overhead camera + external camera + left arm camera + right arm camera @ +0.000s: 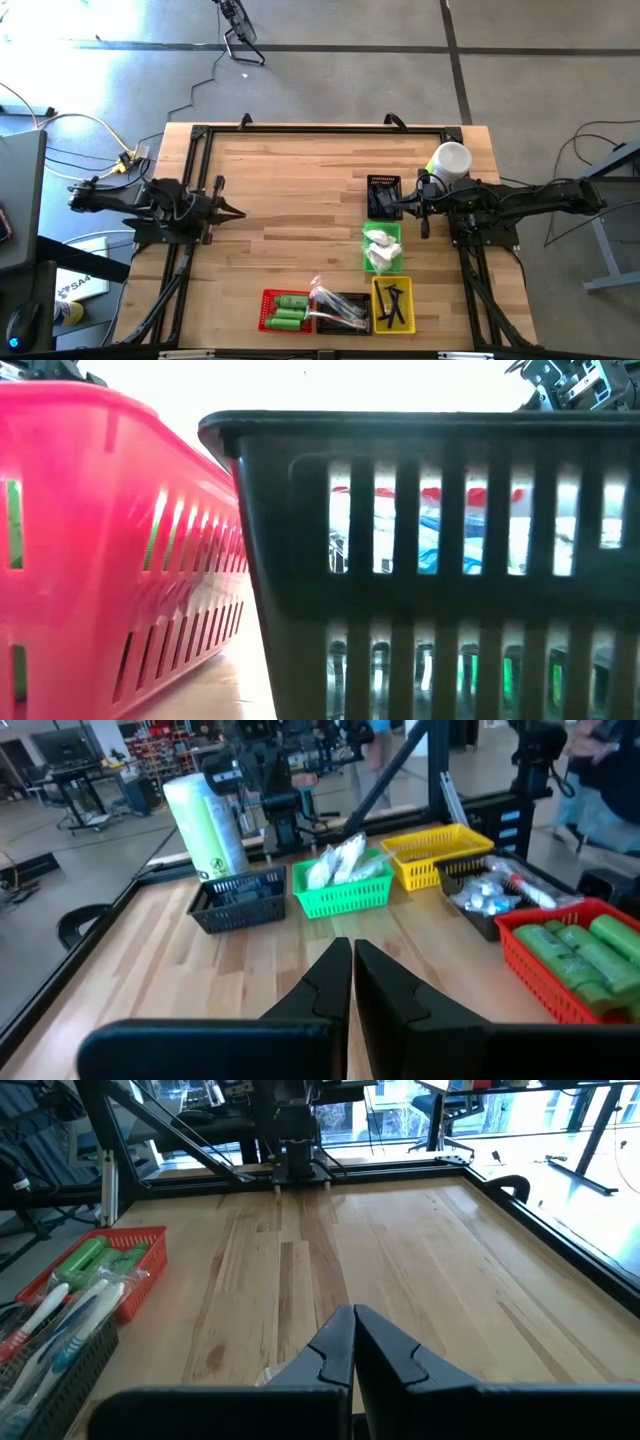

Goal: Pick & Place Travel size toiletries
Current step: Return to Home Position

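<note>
The toiletries lie sorted in small baskets at the table's right and near side. Green bottles (284, 309) fill the red basket (266, 298). Clear-wrapped toothbrushes (335, 303) lie across a black basket (356, 300), black combs (391, 303) in the yellow basket (404, 285), white packets (380, 250) in the green basket (370, 232). Dark items sit in the far black basket (382, 194). My left gripper (236, 212) is shut and empty over bare wood at the left. My right gripper (398, 207) is shut and empty beside the far black basket.
A tall white-and-green canister stands by the right arm near the far right corner. A black frame (300, 130) runs round the table. Bare wood (290, 190) lies between the two grippers. In the low view the red basket (100, 540) and black basket (440, 560) fill the foreground.
</note>
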Tool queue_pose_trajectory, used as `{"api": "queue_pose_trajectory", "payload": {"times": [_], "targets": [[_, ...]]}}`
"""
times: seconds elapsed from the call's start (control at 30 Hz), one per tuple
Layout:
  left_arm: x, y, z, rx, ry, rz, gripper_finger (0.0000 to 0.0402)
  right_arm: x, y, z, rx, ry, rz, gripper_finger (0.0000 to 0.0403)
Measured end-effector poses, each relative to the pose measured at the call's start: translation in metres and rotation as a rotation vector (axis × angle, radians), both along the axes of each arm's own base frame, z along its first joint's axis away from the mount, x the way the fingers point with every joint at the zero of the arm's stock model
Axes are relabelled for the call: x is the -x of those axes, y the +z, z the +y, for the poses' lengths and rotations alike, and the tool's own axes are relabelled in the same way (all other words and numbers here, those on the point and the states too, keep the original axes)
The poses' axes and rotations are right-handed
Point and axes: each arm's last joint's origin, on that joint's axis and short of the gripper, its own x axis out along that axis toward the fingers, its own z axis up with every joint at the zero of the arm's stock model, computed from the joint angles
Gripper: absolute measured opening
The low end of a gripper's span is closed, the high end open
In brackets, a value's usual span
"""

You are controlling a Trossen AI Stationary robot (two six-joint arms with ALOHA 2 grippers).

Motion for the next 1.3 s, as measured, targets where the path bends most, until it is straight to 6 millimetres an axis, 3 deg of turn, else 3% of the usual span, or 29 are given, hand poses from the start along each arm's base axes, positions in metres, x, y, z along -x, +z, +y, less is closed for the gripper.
{"api": "queue_pose_trajectory", "payload": {"times": [0.27,0.83,1.03,1.17,1.3], "targets": [[0.016,0.001,0.002,0.025,-0.007,-0.052,0.0012,0.000,0.000,0.000,0.001,0.000,0.000,0.0002],[0.014,0.000,0.000,0.041,-0.063,-0.063,0.0012,0.000,0.000,0.000,0.003,0.000,0.000,0.0002],[0.001,-0.023,-0.002,0.045,-0.061,-0.093,0.0012,0.000,0.000,0.000,0.003,0.000,0.000,0.0002],[-0.008,-0.050,-0.002,0.061,-0.013,-0.095,0.0012,0.000,0.000,0.000,0.003,0.001,0.000,0.0002],[-0.011,-0.056,0.000,0.073,0.046,-0.136,0.0012,0.000,0.000,0.000,0.000,0.000,0.000,0.0002]]}}
